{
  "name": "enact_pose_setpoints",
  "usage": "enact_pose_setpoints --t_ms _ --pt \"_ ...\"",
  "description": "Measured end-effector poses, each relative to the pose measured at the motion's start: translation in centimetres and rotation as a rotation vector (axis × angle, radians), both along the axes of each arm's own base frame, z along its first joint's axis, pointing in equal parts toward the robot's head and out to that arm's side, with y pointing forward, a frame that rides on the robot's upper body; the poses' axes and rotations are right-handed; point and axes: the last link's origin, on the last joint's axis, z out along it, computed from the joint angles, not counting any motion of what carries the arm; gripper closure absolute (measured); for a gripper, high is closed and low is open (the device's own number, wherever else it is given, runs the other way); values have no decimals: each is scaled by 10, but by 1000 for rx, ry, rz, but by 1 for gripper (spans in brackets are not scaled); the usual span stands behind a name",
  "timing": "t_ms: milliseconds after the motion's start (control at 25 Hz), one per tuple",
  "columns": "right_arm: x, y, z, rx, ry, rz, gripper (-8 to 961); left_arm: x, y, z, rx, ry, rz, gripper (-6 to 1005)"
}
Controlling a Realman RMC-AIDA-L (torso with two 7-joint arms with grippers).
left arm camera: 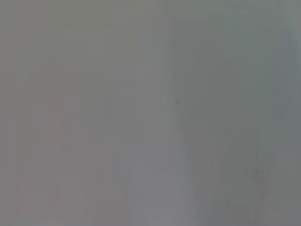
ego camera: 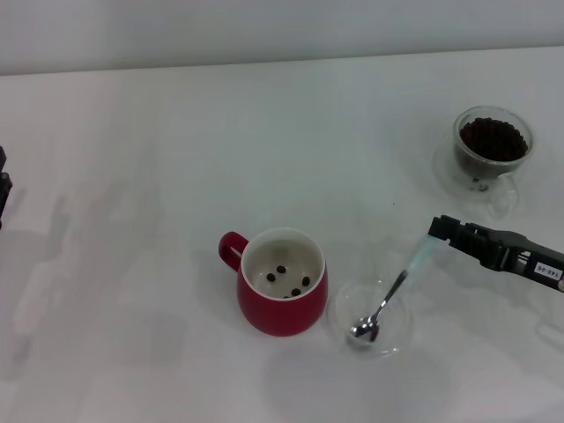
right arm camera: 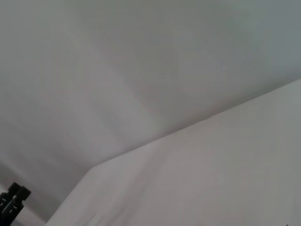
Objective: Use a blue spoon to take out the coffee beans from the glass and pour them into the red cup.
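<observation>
The red cup (ego camera: 282,293) stands near the table's middle with a few coffee beans (ego camera: 284,278) on its white inside. Far back on the right, the glass (ego camera: 491,150) holds a dark heap of coffee beans (ego camera: 493,139). The blue spoon (ego camera: 392,295) leans with its metal bowl resting in a shallow clear dish (ego camera: 397,339) just right of the red cup. Its pale blue handle end rises to my right gripper (ego camera: 441,232), which is shut on it. My left gripper (ego camera: 3,187) sits parked at the far left edge, only partly in view.
The white table (ego camera: 132,176) stretches wide to the left and back of the red cup. The right wrist view shows only table and wall, with a small black part (right arm camera: 11,202) at its corner. The left wrist view shows a plain grey surface.
</observation>
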Motion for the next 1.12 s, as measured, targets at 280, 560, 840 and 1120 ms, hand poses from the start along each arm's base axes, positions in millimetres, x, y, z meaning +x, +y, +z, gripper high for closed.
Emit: enact_pose_setpoints --t_ms 280,560,840,1120 --pt "2 0 0 4 -4 -10 702 0 0 0 0 0 0 417" --pt "3 2 8 35 0 -12 699 0 0 0 0 0 1 417" --pt "11 6 40 140 -16 3 699 -1 -1 0 0 0 4 417" --pt "35 4 89 409 -152 -24 699 -3 -1 3 17 -7 16 416"
